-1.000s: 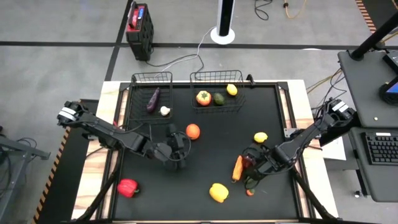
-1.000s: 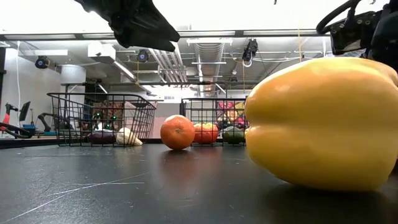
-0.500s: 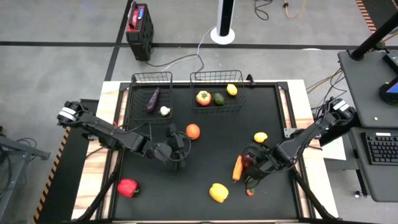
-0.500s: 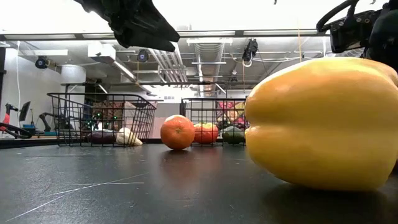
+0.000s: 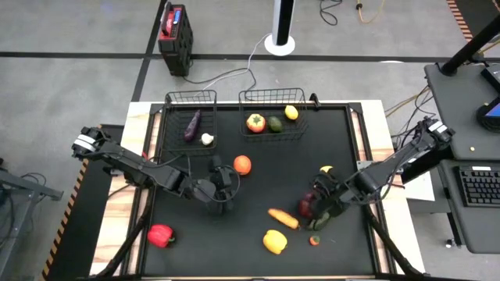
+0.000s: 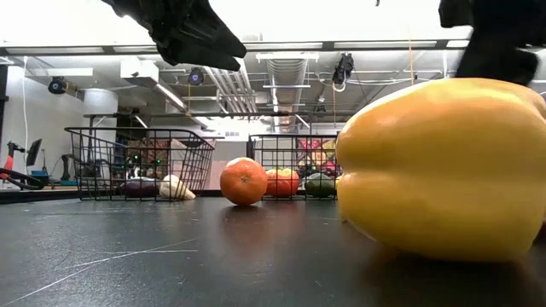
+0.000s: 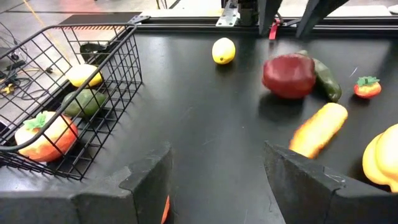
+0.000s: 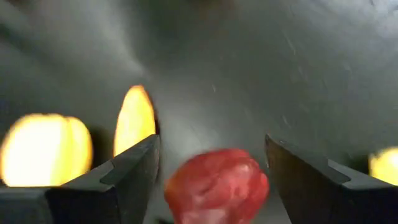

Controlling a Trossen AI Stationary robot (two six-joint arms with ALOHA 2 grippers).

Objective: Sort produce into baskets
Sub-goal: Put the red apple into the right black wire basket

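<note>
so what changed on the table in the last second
The right gripper shifted toward the table's far edge and now straddles the dark red pepper; whether it holds it is unclear. The carrot, which lay flat beside the gripper, got knocked toward the table's middle and now lies slanted near the yellow pepper. The left gripper stayed put beside the orange; baskets and their contents are unchanged.

Two dark jointed arms, white shoulder caps, broad black fingers (image 7: 308, 180)
</note>
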